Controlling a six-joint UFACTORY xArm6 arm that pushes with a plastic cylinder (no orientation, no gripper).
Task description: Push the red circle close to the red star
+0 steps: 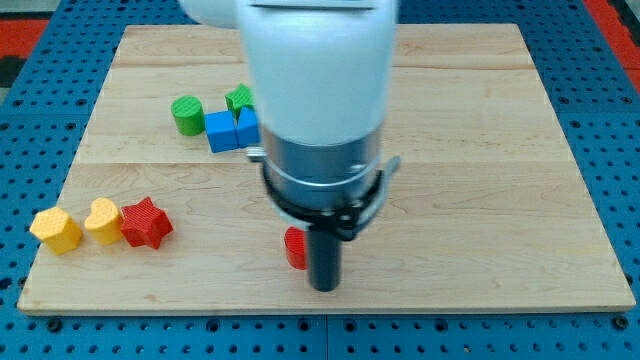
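Observation:
The red circle (pixel 294 248) lies near the view's bottom middle of the wooden board, partly hidden behind the rod. The red star (pixel 146 223) sits at the view's lower left, well to the left of the circle. My tip (pixel 324 288) stands just right of and slightly below the red circle, touching or nearly touching it. The arm's white and grey body covers the middle of the board.
A yellow heart-shaped block (pixel 102 220) touches the red star's left side, with a yellow block (pixel 56 230) further left. A green cylinder (pixel 187 115), a blue cube (pixel 221 131), another blue block (pixel 247 127) and a green block (pixel 239 98) cluster at the upper left.

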